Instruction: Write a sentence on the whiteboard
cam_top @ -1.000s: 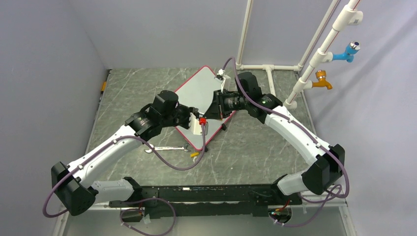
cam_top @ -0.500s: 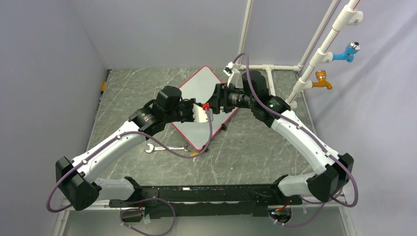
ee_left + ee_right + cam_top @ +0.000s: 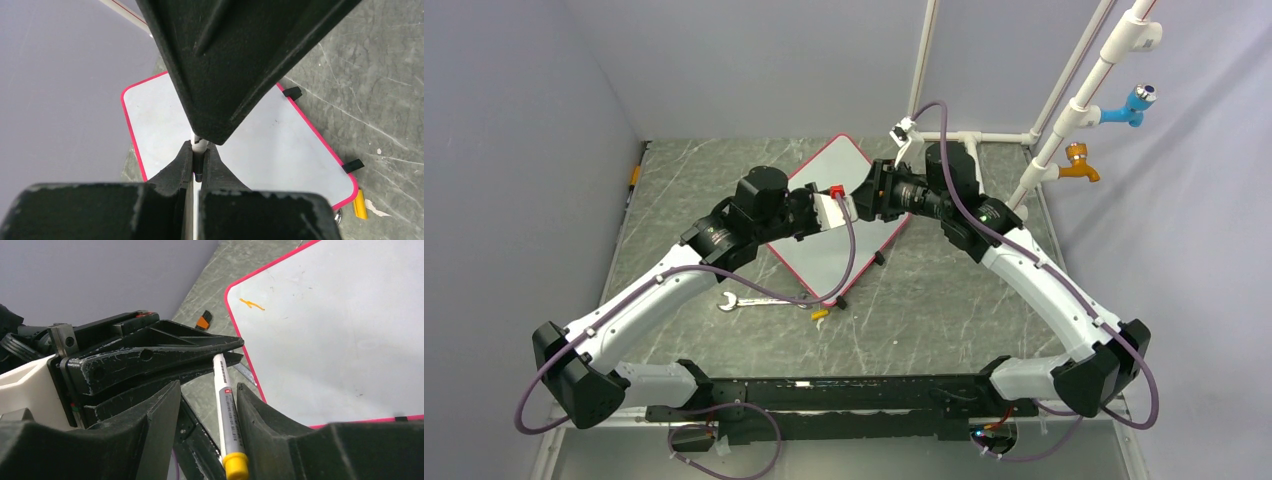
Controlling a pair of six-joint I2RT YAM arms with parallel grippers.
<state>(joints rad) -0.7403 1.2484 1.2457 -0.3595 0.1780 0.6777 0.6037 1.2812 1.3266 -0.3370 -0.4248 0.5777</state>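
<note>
White marker pen (image 3: 225,405), yellow-ended, is clamped in my left gripper (image 3: 199,150); my right gripper (image 3: 207,386) has just let go, jaws apart around it — left likely writes on the flat red-rimmed whiteboard (image 3: 814,262) lying below.

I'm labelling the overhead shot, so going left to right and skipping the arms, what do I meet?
orange piece at far left → whiteboard → orange tap → blue tap
</note>
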